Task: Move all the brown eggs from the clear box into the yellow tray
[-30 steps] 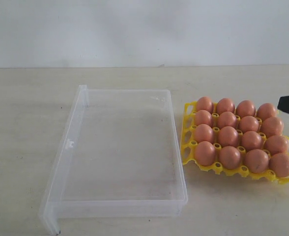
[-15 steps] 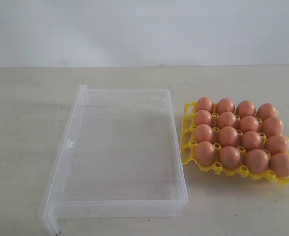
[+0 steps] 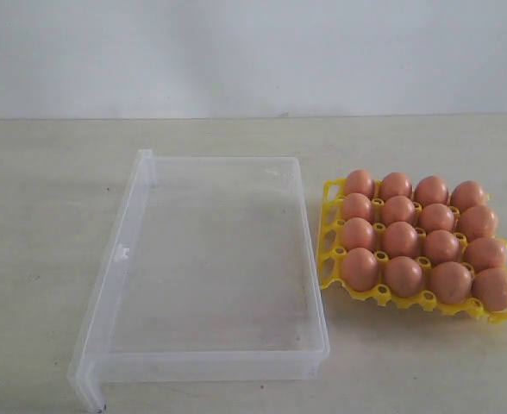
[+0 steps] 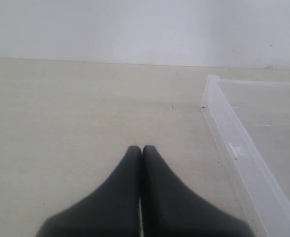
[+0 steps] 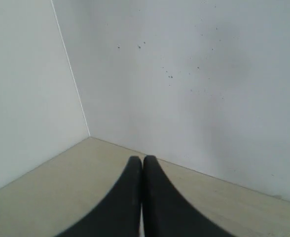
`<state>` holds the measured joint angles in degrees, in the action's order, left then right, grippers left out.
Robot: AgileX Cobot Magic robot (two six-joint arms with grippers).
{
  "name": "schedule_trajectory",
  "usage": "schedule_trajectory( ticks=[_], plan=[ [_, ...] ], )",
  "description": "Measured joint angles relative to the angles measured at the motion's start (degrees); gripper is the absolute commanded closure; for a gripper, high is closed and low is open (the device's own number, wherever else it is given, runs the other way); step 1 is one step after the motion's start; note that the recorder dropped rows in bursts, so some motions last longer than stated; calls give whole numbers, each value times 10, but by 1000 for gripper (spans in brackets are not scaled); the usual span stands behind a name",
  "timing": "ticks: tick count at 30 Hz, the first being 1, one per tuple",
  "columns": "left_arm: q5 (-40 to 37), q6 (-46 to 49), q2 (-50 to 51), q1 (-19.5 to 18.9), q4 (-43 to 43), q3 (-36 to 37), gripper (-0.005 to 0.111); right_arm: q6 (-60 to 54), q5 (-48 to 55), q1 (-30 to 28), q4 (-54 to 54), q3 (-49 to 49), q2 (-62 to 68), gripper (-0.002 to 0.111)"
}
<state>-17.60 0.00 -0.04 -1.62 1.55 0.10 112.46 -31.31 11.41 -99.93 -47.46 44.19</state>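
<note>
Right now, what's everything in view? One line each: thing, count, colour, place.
brown eggs: sixteen, orange-brown, one per cup in the yellow tray, four rows of four
yellow tray: one, bright yellow, on the table just right of the clear box
clear box: one, transparent, on the table left of the tray, no eggs inside
table: one, pale beige, under everything
wall: one, white, behind the table
left gripper: one, black, fingers shut, over bare table beside the box's wall; outside the exterior view
right gripper: one, black, fingers shut, facing a wall corner; outside the exterior view
</note>
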Motion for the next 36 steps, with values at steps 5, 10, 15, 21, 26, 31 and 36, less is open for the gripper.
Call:
schedule_trajectory(
  ticks=[5, 10, 15, 21, 26, 31, 36],
  plan=[
    [0, 0, 0, 0, 0, 0, 111, 18, -1, 0, -1, 0, -18, 109],
    [0, 0, 0, 0, 0, 0, 111, 20, 57, 9, -1, 0, -49, 109],
    [0, 0, 0, 0, 0, 0, 111, -26, 109, 35, 14, 1, -56, 109],
    [0, 0, 0, 0, 0, 0, 111, -661, 145, 38, 459, 1, -56, 109],
    [0, 0, 0, 0, 0, 0, 111, -1283, 132, 44, 949, 5, -59, 109],
    [0, 0, 0, 0, 0, 0, 111, -1318, 81, -4, 1028, 116, -107, 109],
    [0, 0, 0, 0, 0, 0, 111, -1174, 27, -75, 988, 334, -211, 109]
  ],
)
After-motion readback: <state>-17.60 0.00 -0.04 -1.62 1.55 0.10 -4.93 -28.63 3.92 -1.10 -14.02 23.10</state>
